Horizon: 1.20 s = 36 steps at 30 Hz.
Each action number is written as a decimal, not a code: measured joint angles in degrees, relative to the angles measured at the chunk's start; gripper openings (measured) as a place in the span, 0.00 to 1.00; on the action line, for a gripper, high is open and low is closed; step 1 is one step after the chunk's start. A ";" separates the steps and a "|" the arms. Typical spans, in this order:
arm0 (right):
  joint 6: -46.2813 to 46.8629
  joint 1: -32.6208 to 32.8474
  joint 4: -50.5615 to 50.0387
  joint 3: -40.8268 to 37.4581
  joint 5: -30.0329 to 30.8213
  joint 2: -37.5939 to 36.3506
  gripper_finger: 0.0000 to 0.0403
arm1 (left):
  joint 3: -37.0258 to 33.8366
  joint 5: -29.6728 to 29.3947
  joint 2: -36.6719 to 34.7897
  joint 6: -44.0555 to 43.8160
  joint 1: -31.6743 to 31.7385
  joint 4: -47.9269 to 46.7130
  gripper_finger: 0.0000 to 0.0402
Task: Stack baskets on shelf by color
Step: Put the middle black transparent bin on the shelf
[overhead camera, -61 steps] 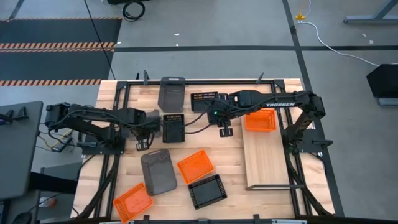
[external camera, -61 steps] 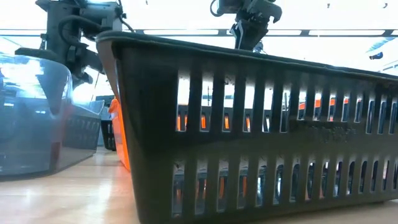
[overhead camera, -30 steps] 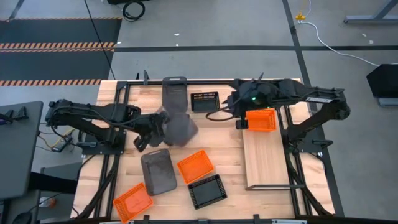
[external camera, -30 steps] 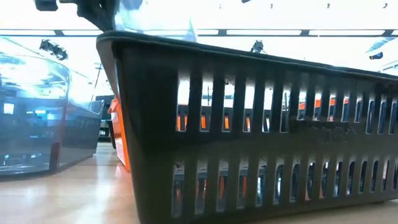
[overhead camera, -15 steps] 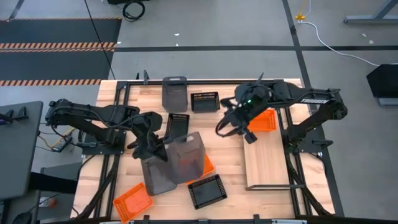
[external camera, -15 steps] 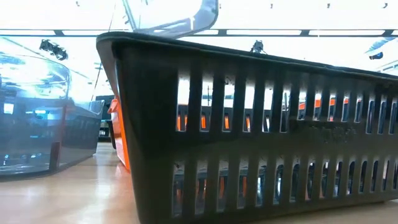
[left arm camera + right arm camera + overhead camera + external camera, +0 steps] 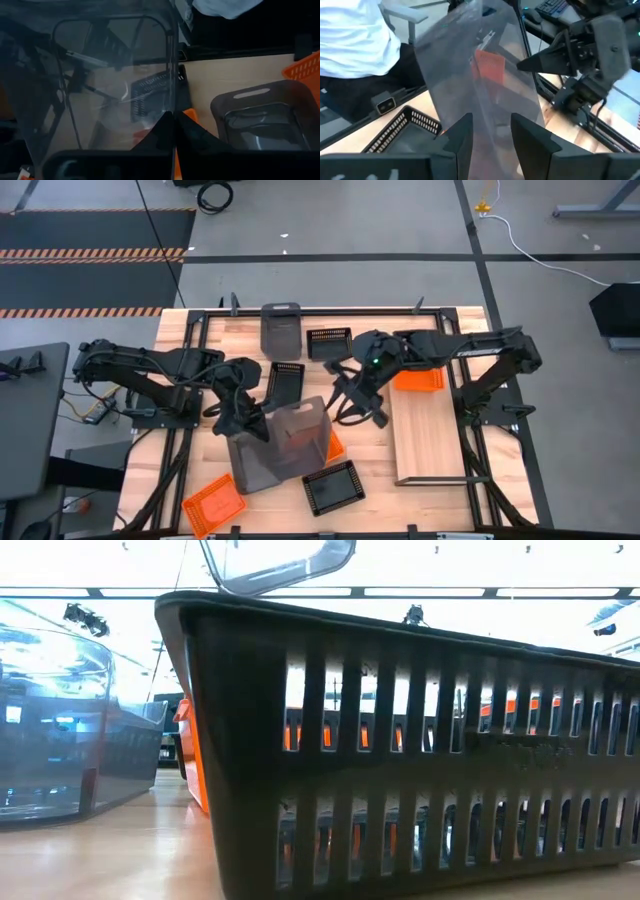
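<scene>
My left gripper [image 7: 247, 420] [image 7: 171, 116] is shut on a see-through dark grey basket [image 7: 297, 435] [image 7: 280, 562], held tilted in the air over the table's middle. My right gripper [image 7: 357, 408] [image 7: 490, 129] is open just right of that basket [image 7: 485, 75], with nothing between its fingers. A second grey basket [image 7: 255, 468] lies on the table below it, and a third [image 7: 280, 328] at the far edge. One orange basket [image 7: 420, 374] sits on the far end of the shelf [image 7: 430, 440]. Others, orange [image 7: 212, 505] [image 7: 333, 446] and black [image 7: 285, 380] [image 7: 330, 342] [image 7: 333, 486], rest on the tabletop. My left gripper pinches one wall of the grey basket near its rim [image 7: 172, 95] between its two fingers, one on each face of the wall. It comes from the table's left. The basket is lifted clear and tilted, its open side turned toward the right arm.
In the low view the near black slatted basket [image 7: 420, 740] fills the foreground and hides most of the table. A person in a white shirt [image 7: 355, 35] shows beyond the table in the right wrist view. The shelf's near half is bare wood.
My left gripper has carried the grey basket from the table's middle toward the near edge, turning and tipping it, and has nearly stopped over the grey basket on the table. My right gripper has left the orange basket on the shelf and moved left and nearer, toward the held basket.
</scene>
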 joint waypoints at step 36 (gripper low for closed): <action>0.43 3.69 6.16 -0.02 -14.74 10.36 0.04 | 0.00 2.20 -0.02 0.06 1.43 0.18 0.03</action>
